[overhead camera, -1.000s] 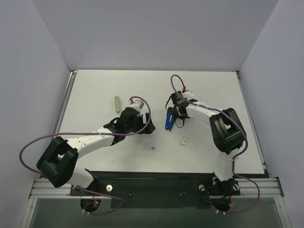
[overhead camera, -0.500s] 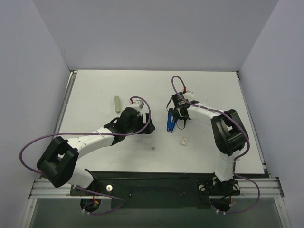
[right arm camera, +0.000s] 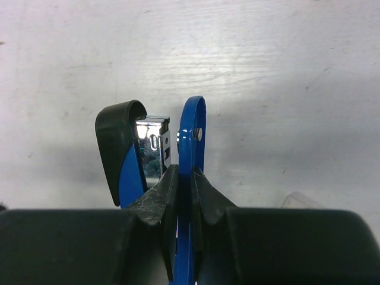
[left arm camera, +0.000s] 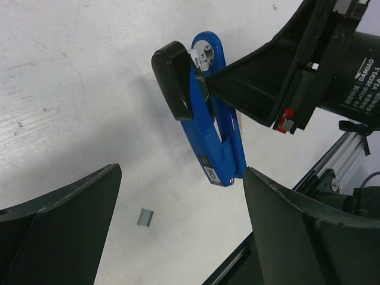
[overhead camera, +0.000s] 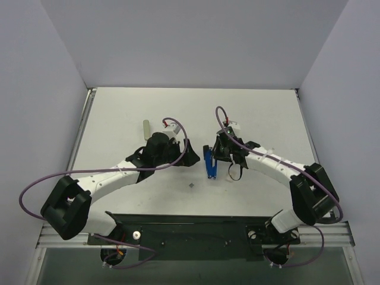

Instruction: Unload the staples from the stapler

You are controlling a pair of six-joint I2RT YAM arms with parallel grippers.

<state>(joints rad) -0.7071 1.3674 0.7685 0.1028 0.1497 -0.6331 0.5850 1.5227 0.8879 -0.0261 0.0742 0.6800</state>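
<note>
From above, my right pincer (overhead camera: 215,155) grips the stapler (overhead camera: 209,164) near the middle of the frame. My left pincer (overhead camera: 192,157) is just left of it. A small bit of the staples (overhead camera: 190,186) lies on the table (overhead camera: 119,107), lower left of the stapler.

In the left wrist view, my left fingers (left arm camera: 65,228) are wide apart and hold nothing. The stapler (left arm camera: 212,139) is at upper middle, and the staples (left arm camera: 145,217) are at lower left.

In the right wrist view, my right fingers (right arm camera: 159,205) clamp the stapler (right arm camera: 193,119) by its blue arm. Its black-capped arm stands open to the left.

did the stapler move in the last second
Yes. The stapler, clamped in the right gripper, has shifted toward the near edge of the table, ending closer to the grey staple bit.
</note>
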